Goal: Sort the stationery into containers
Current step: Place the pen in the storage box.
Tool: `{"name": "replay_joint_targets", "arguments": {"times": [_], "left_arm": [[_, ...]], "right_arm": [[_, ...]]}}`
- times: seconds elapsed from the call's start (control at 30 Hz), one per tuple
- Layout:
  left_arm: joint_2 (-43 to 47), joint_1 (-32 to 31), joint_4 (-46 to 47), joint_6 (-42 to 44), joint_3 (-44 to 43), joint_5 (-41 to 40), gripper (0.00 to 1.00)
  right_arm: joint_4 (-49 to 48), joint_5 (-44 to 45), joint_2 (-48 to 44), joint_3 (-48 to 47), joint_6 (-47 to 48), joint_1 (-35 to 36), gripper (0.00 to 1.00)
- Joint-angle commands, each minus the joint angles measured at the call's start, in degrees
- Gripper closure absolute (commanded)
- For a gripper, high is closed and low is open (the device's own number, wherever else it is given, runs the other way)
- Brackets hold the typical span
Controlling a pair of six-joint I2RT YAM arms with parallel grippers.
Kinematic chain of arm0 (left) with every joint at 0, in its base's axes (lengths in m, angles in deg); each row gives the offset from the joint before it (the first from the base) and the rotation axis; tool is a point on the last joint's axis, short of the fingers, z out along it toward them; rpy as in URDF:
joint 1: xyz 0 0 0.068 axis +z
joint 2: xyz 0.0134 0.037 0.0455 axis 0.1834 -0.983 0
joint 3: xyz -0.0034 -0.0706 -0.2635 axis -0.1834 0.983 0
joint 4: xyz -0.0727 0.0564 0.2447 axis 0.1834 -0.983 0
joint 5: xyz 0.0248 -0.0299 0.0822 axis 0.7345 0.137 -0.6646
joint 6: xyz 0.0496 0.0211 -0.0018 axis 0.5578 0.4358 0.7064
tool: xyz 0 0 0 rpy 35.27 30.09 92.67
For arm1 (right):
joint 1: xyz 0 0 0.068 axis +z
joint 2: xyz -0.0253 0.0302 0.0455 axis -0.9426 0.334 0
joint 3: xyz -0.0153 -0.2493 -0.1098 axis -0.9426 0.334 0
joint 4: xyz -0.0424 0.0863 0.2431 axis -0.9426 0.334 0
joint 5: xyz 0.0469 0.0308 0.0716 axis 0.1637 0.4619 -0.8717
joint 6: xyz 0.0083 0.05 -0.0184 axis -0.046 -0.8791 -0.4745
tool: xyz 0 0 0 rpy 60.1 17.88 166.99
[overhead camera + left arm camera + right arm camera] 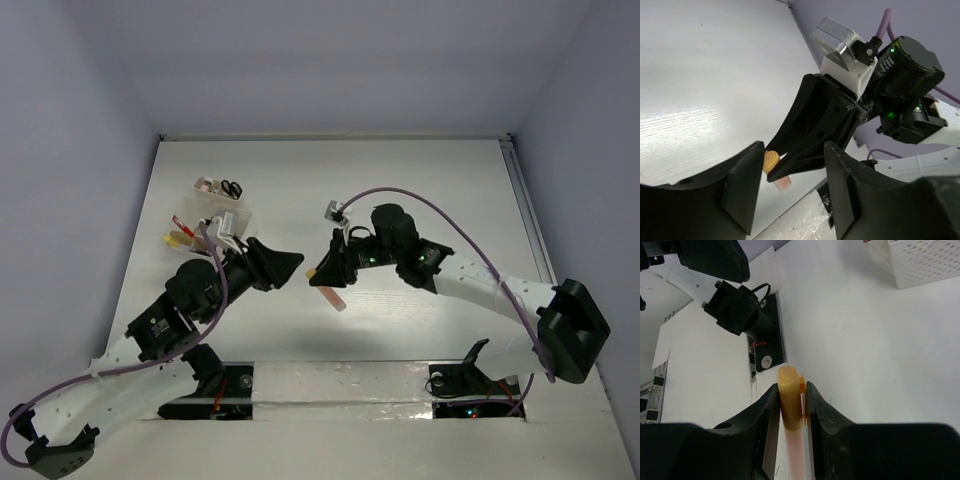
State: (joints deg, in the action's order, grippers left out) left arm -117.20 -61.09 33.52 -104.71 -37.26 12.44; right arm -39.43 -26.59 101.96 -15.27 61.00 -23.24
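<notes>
Centre of the worktop (420,180): found the right tool (333,268) clamped shut on a pen (337,298). Noted the grip on the orange-yellow cap, with the pink see-through barrel slanting out beneath the fingers toward the near edge. Could not tell whether the barrel's lower end touched the worktop. From the right wrist, saw the cap of the pen (789,390) poking out past both fingers (766,412), pinched snugly from either side.

Found the left tool (290,262) just beside, pointing straight at the right tool, jaws spread wide and holding nothing. From the left wrist, saw its two dark fingers (742,185) framing the tip of the right tool (772,169), with the pen (771,161) close to the finger on the left of that view; could not tell whether touching or barely apart.

Located the box (225,212), white with perforated walls, at the left of the worktop beyond the left arm, well apart from the pen. Made out black-handled scissors (231,187) at its far end, plus other small items too blurred to name. Spotted a red pen (183,222) and a yellow piece (178,238) just beside the box's left wall.
</notes>
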Motion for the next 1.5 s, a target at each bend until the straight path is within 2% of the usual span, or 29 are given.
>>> {"name": "replay_joint_targets", "arguments": {"times": [0.0,0.07,0.2,0.23,0.33,0.47,0.6,0.73,1.13,1.2,1.3,1.37,1.4,1.47], "left_arm": [[3.93,0.16,5.47,-3.38,2.72,1.84,0.52],[5.25,0.16,8.02,-4.79,5.89,3.33,0.48],[7.09,0.16,11.18,-4.80,8.88,4.39,0.48],[8.32,0.16,12.33,-3.92,10.46,5.78,0.54],[8.95,0.16,15.49,-1.19,12.22,8.94,0.62],[5.96,0.16,18.83,0.83,12.58,13.09,0.64],[4.99,0.16,22.35,1.45,13.81,11.61,0.64],[4.03,0.16,25.51,3.73,13.55,10.02,0.65],[-2.74,0.16,31.67,4.79,12.67,12.21,0.67],[-2.92,0.16,32.29,4.79,12.67,12.13,0.70],[-2.83,0.16,32.99,4.61,12.76,11.69,0.80],[-3.01,0.16,33.95,4.09,13.20,11.51,0.91],[-2.83,0.16,33.96,4.09,13.28,11.42,1.00],[-2.40,0.16,33.26,4.44,13.02,10.90,1.00]], "right_arm": [[0.08,-2.95,-0.92,-3.18,2.18,-0.49,1.00],[-0.27,-2.34,-1.36,-3.45,2.89,-0.49,1.00],[-3.07,1.53,-2.15,-4.32,-0.88,-1.62,1.00],[-3.26,1.18,-1.63,-4.85,-3.15,-2.41,1.00],[-2.38,-2.07,-0.31,-8.19,-6.93,-3.56,1.00],[-6.32,-6.45,0.22,-8.90,-12.74,-4.09,1.00],[-13.45,-9.45,-0.13,-7.76,-18.37,-4.09,1.00],[-14.94,-10.69,-0.22,-7.23,-19.95,-4.09,1.00],[-25.14,-12.18,1.28,-4.15,-27.07,-4.09,1.00],[-25.67,-12.18,1.54,-3.98,-27.43,-4.09,1.00],[-26.11,-11.74,1.63,-3.36,-27.52,-4.09,1.00],[-26.99,-11.65,1.80,-2.75,-28.66,-4.09,1.00],[-27.43,-11.65,1.89,-2.66,-29.01,-4.09,1.00],[-26.56,-10.61,1.72,-2.48,-28.84,-4.61,0.96]]}}
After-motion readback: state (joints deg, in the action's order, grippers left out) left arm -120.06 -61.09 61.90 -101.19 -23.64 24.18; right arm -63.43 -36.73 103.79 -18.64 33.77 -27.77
